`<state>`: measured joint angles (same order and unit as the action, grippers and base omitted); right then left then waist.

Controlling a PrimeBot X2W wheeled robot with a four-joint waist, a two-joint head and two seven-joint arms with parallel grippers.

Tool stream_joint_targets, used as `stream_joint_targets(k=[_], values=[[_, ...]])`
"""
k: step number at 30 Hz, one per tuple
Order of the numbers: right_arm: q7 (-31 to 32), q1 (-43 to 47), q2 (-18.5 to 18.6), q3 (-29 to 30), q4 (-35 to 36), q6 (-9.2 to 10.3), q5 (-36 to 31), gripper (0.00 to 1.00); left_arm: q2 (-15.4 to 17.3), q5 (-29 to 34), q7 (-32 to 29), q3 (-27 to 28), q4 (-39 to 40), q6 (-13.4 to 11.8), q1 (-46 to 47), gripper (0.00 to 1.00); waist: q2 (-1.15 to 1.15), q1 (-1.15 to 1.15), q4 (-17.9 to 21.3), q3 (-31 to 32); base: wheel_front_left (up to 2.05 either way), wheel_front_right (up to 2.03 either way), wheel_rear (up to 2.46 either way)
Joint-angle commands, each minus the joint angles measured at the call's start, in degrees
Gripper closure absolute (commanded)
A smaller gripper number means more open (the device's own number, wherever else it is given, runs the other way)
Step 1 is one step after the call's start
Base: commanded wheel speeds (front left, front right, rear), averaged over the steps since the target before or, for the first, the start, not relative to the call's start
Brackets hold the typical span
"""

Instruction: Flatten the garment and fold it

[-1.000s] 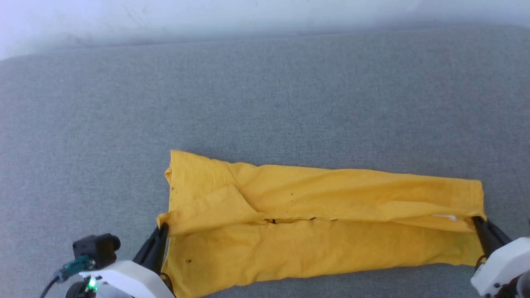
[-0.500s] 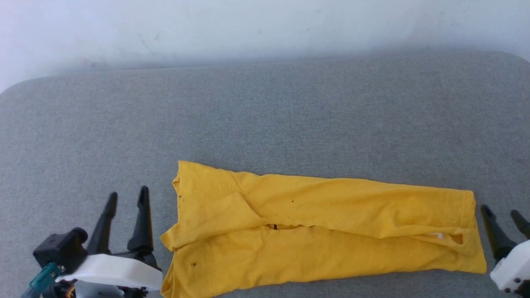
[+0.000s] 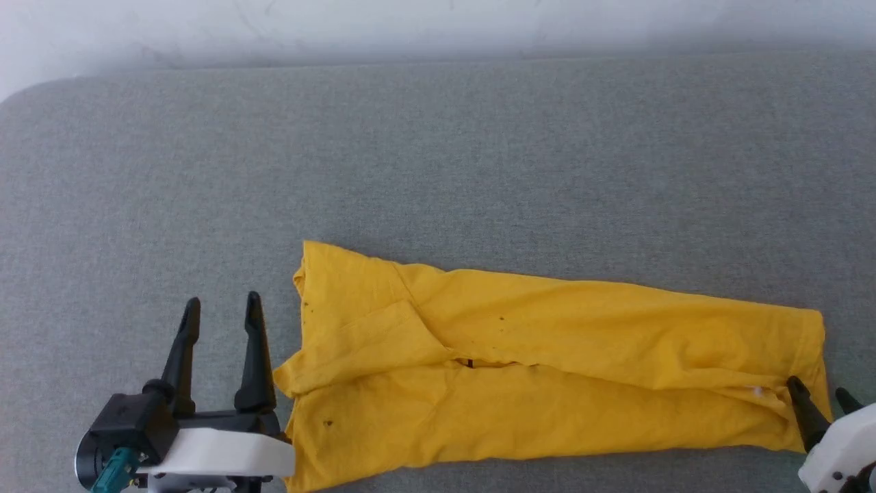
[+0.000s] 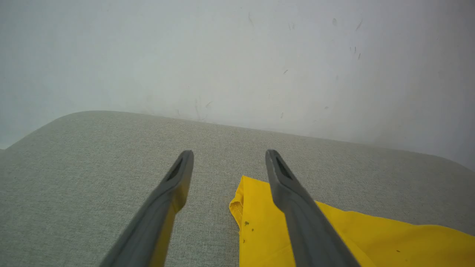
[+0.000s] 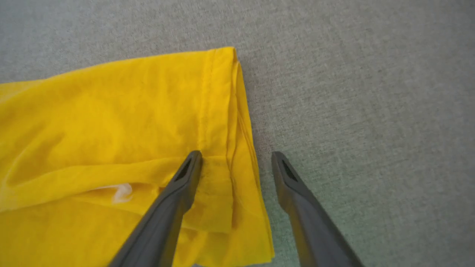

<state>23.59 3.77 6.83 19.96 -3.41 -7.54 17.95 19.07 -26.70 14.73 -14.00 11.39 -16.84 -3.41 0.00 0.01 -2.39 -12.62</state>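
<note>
Yellow shirt (image 3: 547,383) lies on the grey bench (image 3: 479,171) as a long folded band. The left tool (image 3: 223,299), fingers apart, stands just beside its left end; the right tool (image 3: 816,385), also apart and empty, at its right end. I think the next grip should catch all layers.

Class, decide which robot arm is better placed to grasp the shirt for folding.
Right, probably: the right gripper is open over the edge of the shirt; the left gripper is open beside it, apart.
</note>
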Motion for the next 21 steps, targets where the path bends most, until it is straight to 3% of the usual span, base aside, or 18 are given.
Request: stream_joint_targets(k=[1,4,6,13,21], values=[[-0.4,-1.4,0.4,-0.4,-1.4,0.05,-0.4,0.00,-0.4,0.8,0.3,0.0,-0.5,0.6,0.5,0.00,0.00,-0.01,-0.8,-1.1,0.00,0.00,0.00],[0.7,-2.4,1.1,-1.8,-4.5,0.05,0.1,0.00,-1.0,1.5,0.3,0.1,-1.0,1.2,1.2,0.00,0.00,-0.01,-1.2,-1.7,0.00,0.00,0.00],[1.7,-2.9,1.2,-2.3,-6.0,0.05,1.3,1.00,-1.3,1.8,0.3,0.1,-1.4,1.6,1.6,0.00,0.00,-0.01,-1.4,-1.9,0.00,0.00,0.00],[2.2,-5.9,2.5,-0.7,-5.5,0.05,3.8,1.00,-2.3,2.0,0.3,0.8,-2.4,2.3,1.7,0.00,0.00,-0.01,-0.8,-1.4,0.00,0.00,0.00],[1.1,-8.5,8.6,8.8,-5.5,0.05,1.4,1.00,-3.2,2.2,0.3,0.9,-3.6,3.0,1.2,0.00,0.00,-0.01,0.2,0.1,0.00,0.00,0.00]])
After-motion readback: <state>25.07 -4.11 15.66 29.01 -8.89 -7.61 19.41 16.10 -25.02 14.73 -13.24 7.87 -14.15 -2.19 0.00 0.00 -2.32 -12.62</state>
